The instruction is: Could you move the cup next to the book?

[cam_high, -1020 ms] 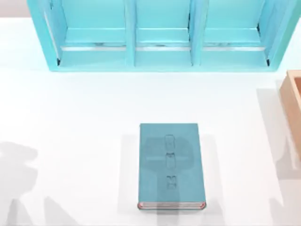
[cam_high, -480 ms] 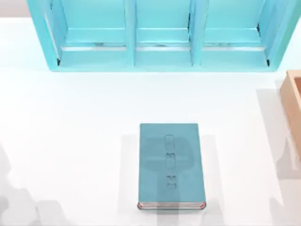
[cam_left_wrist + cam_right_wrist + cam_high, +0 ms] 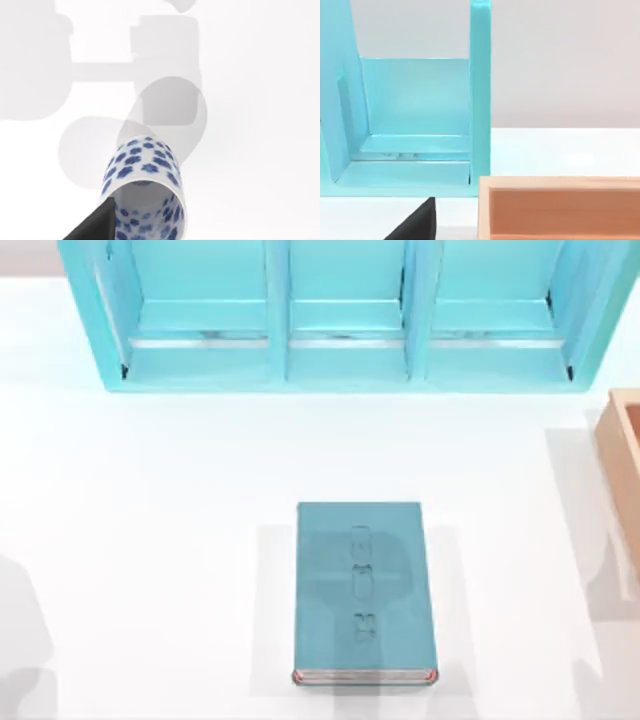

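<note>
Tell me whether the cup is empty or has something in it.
Empty, as far as its open mouth shows. In the left wrist view the cup shows blue-patterned inner wall; its bottom is out of view.

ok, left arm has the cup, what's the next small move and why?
Probably carry the cup toward the book. The left wrist view shows it at the left gripper's finger above bare table; the book lies mid-table with open space beside it.

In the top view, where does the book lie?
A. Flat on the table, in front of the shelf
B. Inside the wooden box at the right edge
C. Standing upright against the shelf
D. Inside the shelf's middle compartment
A: the book lies cover up on the white table, apart from the shelf and the wooden box.
</note>
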Available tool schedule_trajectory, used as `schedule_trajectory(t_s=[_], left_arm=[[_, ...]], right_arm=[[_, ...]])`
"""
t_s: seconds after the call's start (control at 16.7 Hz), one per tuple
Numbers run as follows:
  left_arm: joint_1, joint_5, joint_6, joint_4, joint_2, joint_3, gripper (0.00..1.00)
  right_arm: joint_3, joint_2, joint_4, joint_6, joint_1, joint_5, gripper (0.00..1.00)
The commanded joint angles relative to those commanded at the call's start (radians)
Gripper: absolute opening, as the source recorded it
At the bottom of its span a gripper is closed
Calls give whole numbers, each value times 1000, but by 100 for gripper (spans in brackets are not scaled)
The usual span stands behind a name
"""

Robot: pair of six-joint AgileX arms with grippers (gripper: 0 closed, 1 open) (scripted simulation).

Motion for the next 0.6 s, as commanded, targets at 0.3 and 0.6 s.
schedule_trajectory(t_s=[0.3,0.6], left_arm=[[70,5,230,-48,100,179,100],[76,5,248,-50,107,196,100]], right_arm=[[0,0,0,0,0,0,100],[0,0,0,0,0,0,100]])
